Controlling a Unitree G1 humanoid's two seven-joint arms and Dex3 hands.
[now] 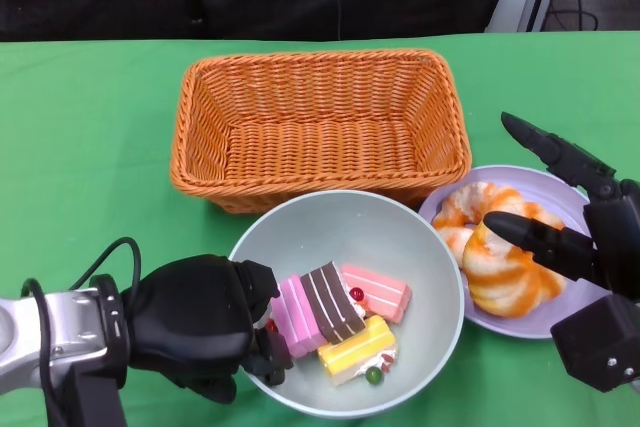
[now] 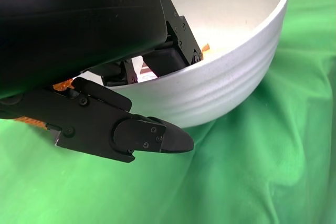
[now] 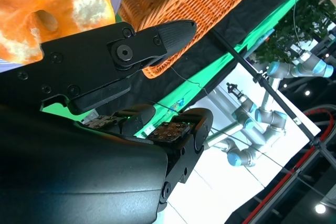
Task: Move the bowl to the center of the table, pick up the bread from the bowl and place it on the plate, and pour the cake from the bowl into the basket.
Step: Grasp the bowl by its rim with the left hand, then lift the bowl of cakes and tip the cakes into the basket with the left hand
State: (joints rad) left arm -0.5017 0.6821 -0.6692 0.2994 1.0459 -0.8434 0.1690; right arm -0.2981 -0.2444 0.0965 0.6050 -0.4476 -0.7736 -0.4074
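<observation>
Head view: bowl (image 1: 350, 237) near the middle of the green table (image 1: 90, 167), just in front of the orange basket (image 1: 320, 122). Left hand (image 1: 200, 327) at the bowl's near-left rim, fingers over the edge and inside, next to the cake slices (image 1: 340, 317); closing on the rim, not yet a grip. Bread (image 1: 500, 247) already on the purple plate (image 1: 545, 192), under the fingers of the right hand (image 1: 575, 237). These fingers apart, nothing held between them, one just above the bread.

Right wrist view: right hand's fingers (image 3: 157, 43) stretched out and apart, the bread (image 3: 58, 3) close beside them, not clamped. Basket (image 3: 205, 9) further beyond the fingertips.

Left wrist view: bowl's rim between the closing fingers, not yet gripped, some fingers (image 2: 181, 40) inside the wall, the thumb-side finger (image 2: 147, 135) outside and below. Contact of this outer finger with the wall not sure.

Handling, as a judgement: bowl stiff, smooth and probably light, so possible slipping in a rim pinch during the tilt; best hold at the rim, wall between inner and outer fingers. Cake pieces small, light and loose, likely to slide out together toward the basket.
</observation>
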